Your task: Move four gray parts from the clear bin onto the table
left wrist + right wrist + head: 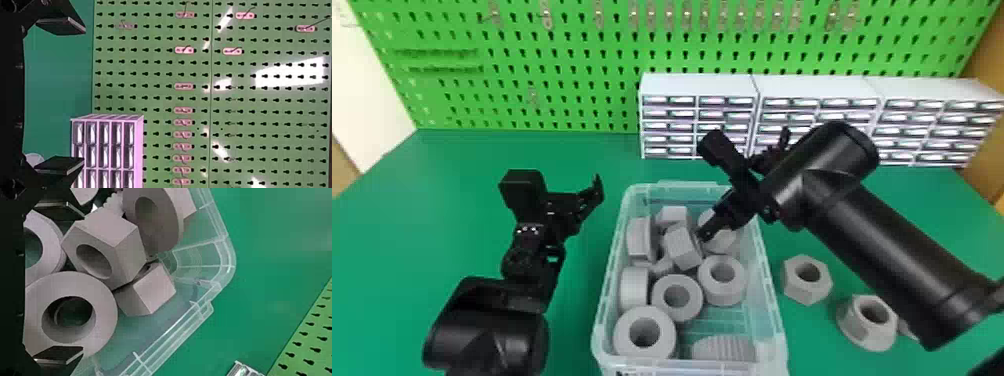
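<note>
The clear bin holds several gray parts, rings and hex nuts. My right gripper is over the bin's far right portion, beside a tilted hex nut. In the right wrist view my right gripper has its fingers wide apart, with the hex nut and a flanged ring beyond them. On the table right of the bin are a hex nut and a flanged nut. My left gripper is left of the bin, its fingers apart in the left wrist view.
White drawer cabinets stand behind the bin, in front of a green pegboard. The green table extends around the bin. Another gray part is partly hidden by the right forearm.
</note>
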